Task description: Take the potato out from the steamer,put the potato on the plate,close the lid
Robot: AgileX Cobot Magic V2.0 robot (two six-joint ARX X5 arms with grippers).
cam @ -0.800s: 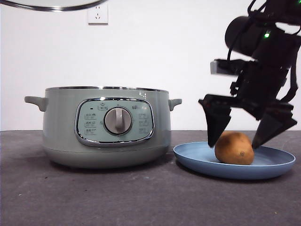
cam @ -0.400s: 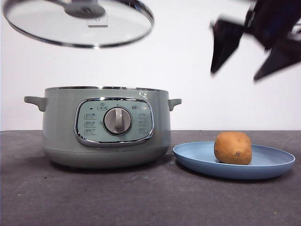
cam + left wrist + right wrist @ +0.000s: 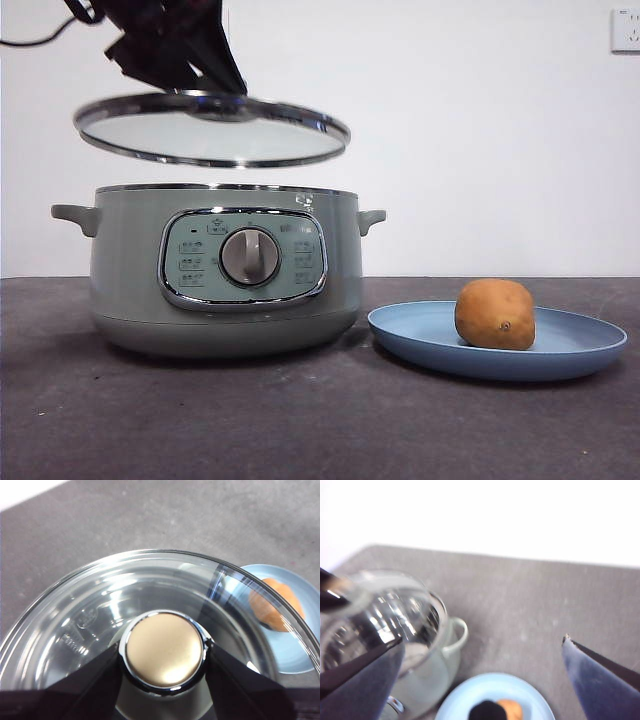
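1 lid (image 3: 212, 130) held by left gripper (image 3: 164, 652), above steamer (image 3: 222, 268).

Dark grey table (image 3: 320, 420), steamer (image 3: 225, 270) left, plate (image 3: 590, 350) right

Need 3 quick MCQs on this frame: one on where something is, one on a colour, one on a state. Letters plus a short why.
1. Where is the potato?
A. in the steamer
B. on the plate
C. on the bare table

2. What colour is the plate?
A. light blue
B. white
C. red

3. What state is the lid in?
A. seated on the steamer
B. lying on the table
C. held in the air above the steamer

Key:
1 B, it sits inside the plate's rim, beside the steamer.
2 A, its rim and floor show light blue.
3 C, the left hand grips its knob and a gap shows above the steamer's rim; the right hand is open and empty.
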